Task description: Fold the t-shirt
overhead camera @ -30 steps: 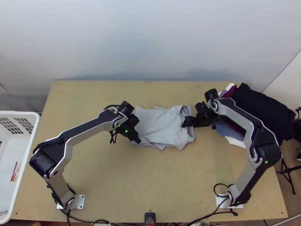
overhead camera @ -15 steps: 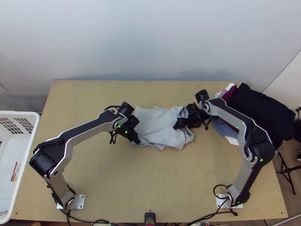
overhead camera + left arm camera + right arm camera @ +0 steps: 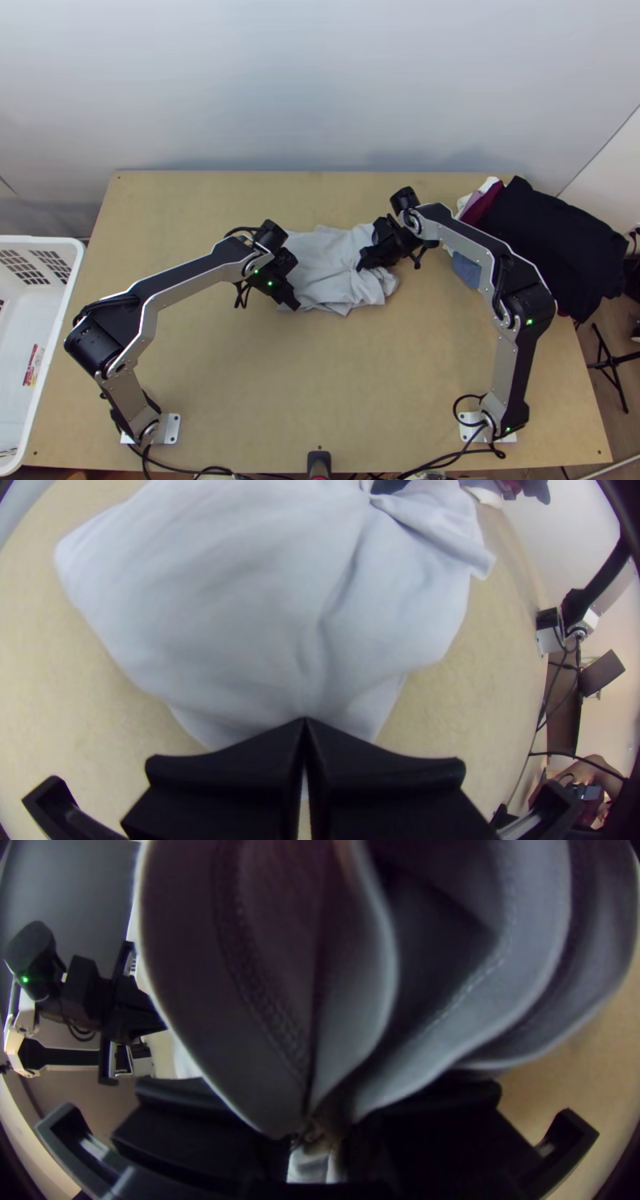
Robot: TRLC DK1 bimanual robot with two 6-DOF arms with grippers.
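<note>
Pale grey t-shirt [image 3: 324,272], rumpled, lying mid-way across wooden tabletop [image 3: 240,376]. Right claw [image 3: 362,267]: pinching gathered cloth. Left claw [image 3: 296,306]: narrow, tips together at the t-shirt's left edge.

The soft cloth t-shirt [image 3: 324,264] was plain pale grey, its hem lined with rows of stitching in a matching grey. Under it, the flat wooden table [image 3: 200,384] was light tan with a faint mottled grain. Both jointed metal arms paired silver-grey links with black joints (tiny lights on them glowed green), and the wide-fingered left gripper [image 3: 294,302] and right gripper [image 3: 362,266] were black. The slatted plastic basket [image 3: 60,320] was white, patterned with a grid of openings, its label red and white. The heaped cloth garments were black [image 3: 552,232], maroon [image 3: 480,208], blue [image 3: 466,270] and white.
</note>
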